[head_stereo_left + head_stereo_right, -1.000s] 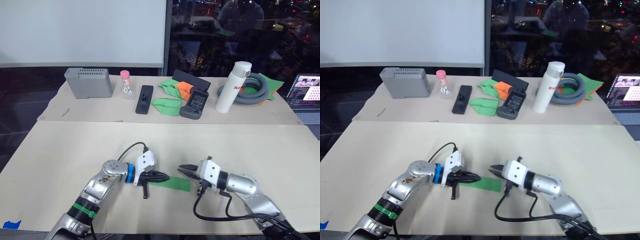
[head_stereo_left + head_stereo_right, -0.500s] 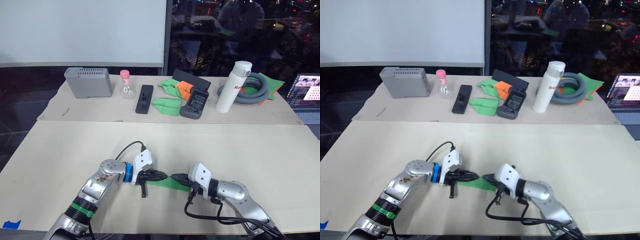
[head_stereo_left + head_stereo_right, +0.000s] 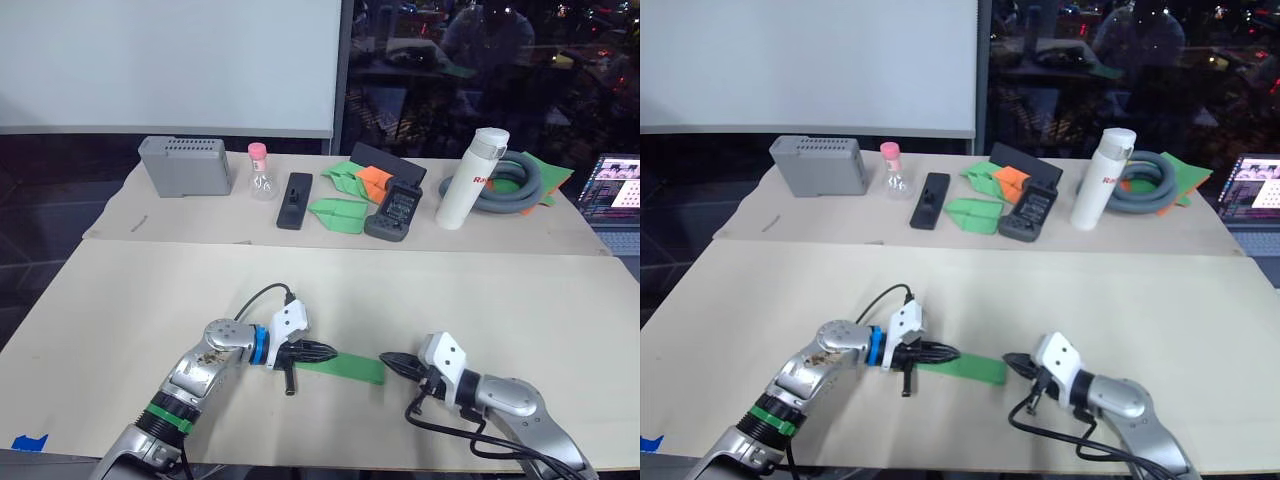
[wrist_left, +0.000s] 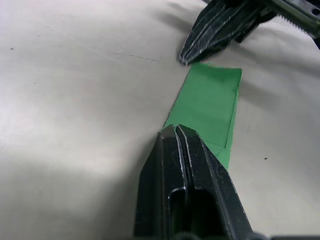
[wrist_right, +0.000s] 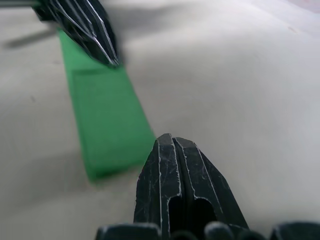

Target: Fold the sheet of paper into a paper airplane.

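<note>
Green folded sheet of paper lies lengthwise between left pincer and right pincer, both pressed together.

- Bench evenly lit from overhead; soft short shadows under arms.
- Dark window behind shows faint reflections and small city lights.
- Right wrist view: left tool and green paper blurred; left wrist view sharper.

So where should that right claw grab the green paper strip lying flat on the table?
Probably at its free short end, coming in low from the robot's right. The green paper lies flat as a narrow folded strip, the left claw rests on its other end, and the right claw, shut, already points at that near corner.
</note>
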